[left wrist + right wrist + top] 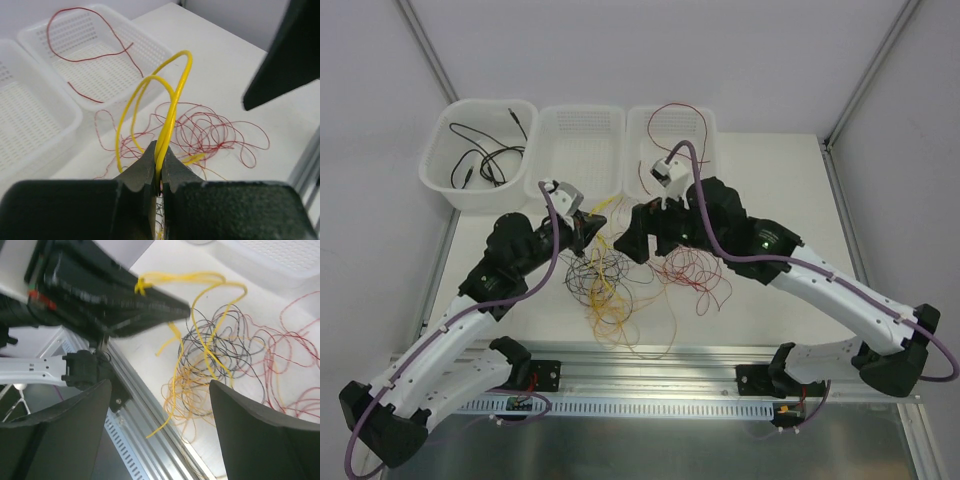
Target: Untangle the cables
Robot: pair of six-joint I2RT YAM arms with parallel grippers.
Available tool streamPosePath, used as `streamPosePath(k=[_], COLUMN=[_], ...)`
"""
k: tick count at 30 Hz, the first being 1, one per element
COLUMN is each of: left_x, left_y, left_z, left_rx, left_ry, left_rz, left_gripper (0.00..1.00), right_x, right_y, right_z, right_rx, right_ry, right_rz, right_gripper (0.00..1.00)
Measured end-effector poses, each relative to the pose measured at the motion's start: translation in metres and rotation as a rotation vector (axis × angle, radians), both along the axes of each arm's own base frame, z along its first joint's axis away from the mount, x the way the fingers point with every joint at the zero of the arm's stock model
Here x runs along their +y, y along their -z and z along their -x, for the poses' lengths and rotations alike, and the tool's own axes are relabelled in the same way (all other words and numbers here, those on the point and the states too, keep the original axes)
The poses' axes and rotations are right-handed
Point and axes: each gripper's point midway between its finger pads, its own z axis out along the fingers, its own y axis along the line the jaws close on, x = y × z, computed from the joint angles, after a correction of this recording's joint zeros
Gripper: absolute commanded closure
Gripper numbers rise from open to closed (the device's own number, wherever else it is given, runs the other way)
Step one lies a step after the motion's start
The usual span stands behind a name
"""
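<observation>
— How many baskets do you count?
— Three: left basket (480, 104), middle basket (582, 140), right basket (706, 130). My tools, two: left tool (588, 228), right tool (632, 242).
— Cables?
— Seemingly one red cable (680, 105); the black cables (485, 152) and the tangle (605, 275) I can't count.

Baskets (582, 109) in a row at far edge of table (780, 200); tangle (620, 280) before them; loose cables (485, 158) in left basket (432, 150), right basket (712, 128).
</observation>
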Motion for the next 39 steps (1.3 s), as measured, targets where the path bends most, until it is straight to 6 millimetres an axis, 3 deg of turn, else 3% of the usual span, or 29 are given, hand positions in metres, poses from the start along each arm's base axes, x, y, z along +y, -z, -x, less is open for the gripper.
streamPosePath(k=[5,8,9,12,17,20,24,30,33,34,36,37,39], left_x=[0.007,0.012,0.015,0.028,0.047,0.06,0.077,0.1,0.108,0.11,0.111,0.111,0.113], left_y=[-0.028,-0.058,-0.065,-0.086,-0.088,-0.068,-0.022,0.067,0.106,0.114,0.12,0.119,0.112], left_z=[-0.036,-0.073,-0.084,-0.13,-0.205,-0.253,-0.306,-0.354,-0.361,-0.359,-0.358,-0.358,-0.356], left_rx=[-0.025,-0.063,-0.072,-0.089,-0.067,-0.025,0.052,0.204,0.279,0.3,0.315,0.313,0.303], left_ry=[-0.134,-0.234,-0.264,-0.373,-0.506,-0.567,-0.621,-0.676,-0.692,-0.694,-0.697,-0.7,-0.714], left_rz=[-0.038,-0.067,-0.073,-0.092,-0.126,-0.155,-0.198,-0.244,-0.269,-0.277,-0.286,-0.284,-0.276], left_gripper=[1.0,1.0,1.0,1.0,1.0,1.0,1.0,0.98,0.81,0.64,0.42,0.25,0.14], right_x=[-0.046,-0.082,-0.093,-0.122,-0.16,-0.178,-0.2,-0.214,-0.216,-0.217,-0.217,-0.216,-0.215], right_y=[-0.012,-0.016,-0.014,-0.003,0.025,0.041,0.065,0.076,0.08,0.082,0.087,0.089,0.095], right_z=[0.009,0.015,0.017,0.022,0.025,0.026,0.029,0.032,0.031,0.03,0.03,0.029,0.029], right_rx=[-0.079,-0.13,-0.144,-0.168,-0.181,-0.19,-0.193,-0.196,-0.194,-0.192,-0.186,-0.181,-0.171], right_ry=[0.066,0.129,0.149,0.201,0.276,0.32,0.358,0.382,0.389,0.391,0.392,0.39,0.388], right_rz=[0.019,0.025,0.028,0.056,0.14,0.189,0.251,0.279,0.296,0.303,0.321,0.332,0.352], right_gripper=[0.08,0.07,0.02,0.0,0.0,0.0,0.0,0.0,0.0,0.01,0.0,0.0,0.0])
